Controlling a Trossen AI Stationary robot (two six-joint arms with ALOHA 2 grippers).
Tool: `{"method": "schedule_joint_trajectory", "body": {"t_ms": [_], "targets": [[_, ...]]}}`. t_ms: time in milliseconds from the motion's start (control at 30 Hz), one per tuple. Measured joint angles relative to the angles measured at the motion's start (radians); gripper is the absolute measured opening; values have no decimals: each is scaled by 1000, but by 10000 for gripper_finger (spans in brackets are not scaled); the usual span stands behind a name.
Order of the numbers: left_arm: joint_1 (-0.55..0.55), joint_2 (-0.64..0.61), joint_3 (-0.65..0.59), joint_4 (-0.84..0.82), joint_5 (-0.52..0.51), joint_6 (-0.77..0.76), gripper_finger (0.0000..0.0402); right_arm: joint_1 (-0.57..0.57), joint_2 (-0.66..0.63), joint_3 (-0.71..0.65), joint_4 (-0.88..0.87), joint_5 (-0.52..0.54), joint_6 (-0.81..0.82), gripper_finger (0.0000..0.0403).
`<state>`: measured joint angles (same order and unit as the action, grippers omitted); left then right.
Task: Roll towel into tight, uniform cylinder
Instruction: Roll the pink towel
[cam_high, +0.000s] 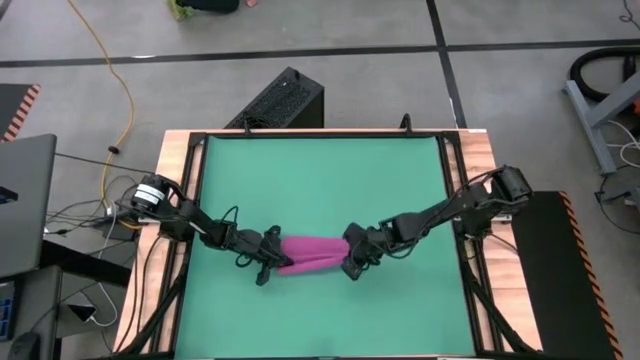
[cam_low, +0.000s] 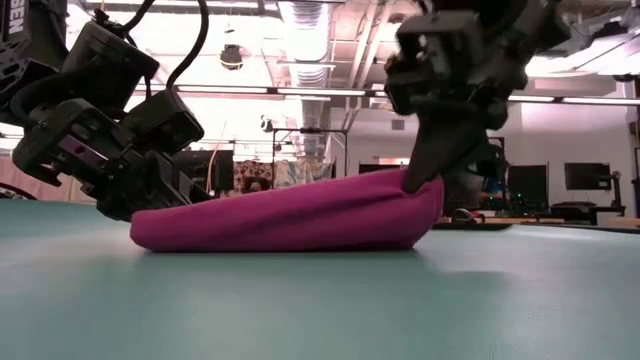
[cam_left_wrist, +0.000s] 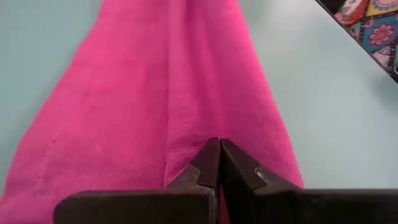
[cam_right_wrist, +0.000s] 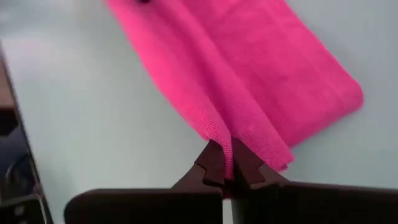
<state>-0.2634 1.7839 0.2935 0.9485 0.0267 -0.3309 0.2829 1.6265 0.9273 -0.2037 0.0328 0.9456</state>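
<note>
Rolling towel (cam_high: 313, 252): my left gripper (cam_high: 270, 268) pinching nine o'clock end, right gripper (cam_high: 352, 262) three o'clock end; next, turn both evenly.

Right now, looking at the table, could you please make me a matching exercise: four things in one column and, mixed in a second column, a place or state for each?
Things:
1. towel
2. left pincer
3. right pincer
4. green mat

Places or states:
A. shut on the towel's end on the picture's right in the high view
B. covers the table top under everything
C. lies bunched between the two arms
D. shut on the towel's end on the picture's left in the high view

Pairs: 1-C, 2-D, 3-A, 4-B
</note>
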Motion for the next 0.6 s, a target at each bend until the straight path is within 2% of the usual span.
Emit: {"method": "schedule_joint_trajectory", "body": {"t_ms": [300, 600], "targets": [[1, 0, -1, 12, 59, -37, 0, -84, 8, 2, -21, -20, 101, 13], [0, -1, 8, 1, 96, -64, 0, -154, 29, 7, 41, -85, 95, 13]]}}
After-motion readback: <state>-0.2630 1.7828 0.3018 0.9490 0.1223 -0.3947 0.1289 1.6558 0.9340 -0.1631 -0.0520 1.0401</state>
